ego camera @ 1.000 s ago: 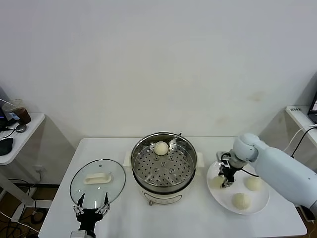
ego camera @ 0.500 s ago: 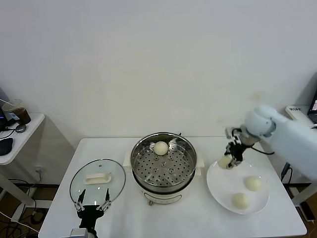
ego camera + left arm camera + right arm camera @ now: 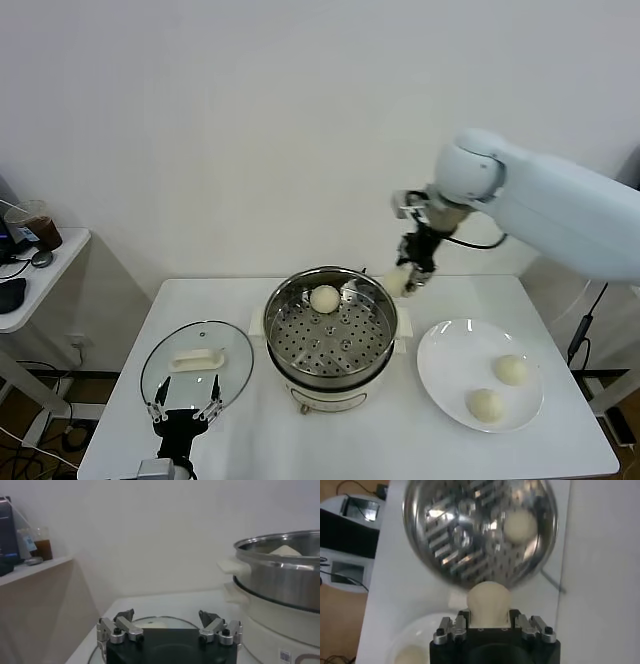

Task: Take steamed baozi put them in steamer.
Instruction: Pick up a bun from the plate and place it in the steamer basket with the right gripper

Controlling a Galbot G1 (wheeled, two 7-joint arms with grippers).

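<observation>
Currently one baozi (image 3: 398, 283) is clamped between the jaws of the right gripper (image 3: 408, 281), held in the air just beside the far right rim of the steamer (image 3: 330, 330). A second bun (image 3: 324, 298) is seen on the perforated floor, and two more (image 3: 511, 369) on the white plate (image 3: 445, 375). The left gripper (image 3: 183, 412) is parked near the glass lid (image 3: 196, 362), jaws wide and empty.

Steamer (image 3: 331, 335): shiny polished steel wall, perforated metal floor, matt cream plastic base
Baozi inside the steamer (image 3: 324, 298): smooth, matt, cream-white dough
Plate right of the steamer (image 3: 448, 385): glossy smooth white
Lid left of the steamer (image 3: 196, 365): clear glass, metal rim, cream plastic handle
Table under the steamer (image 3: 250, 430): smooth matt white
</observation>
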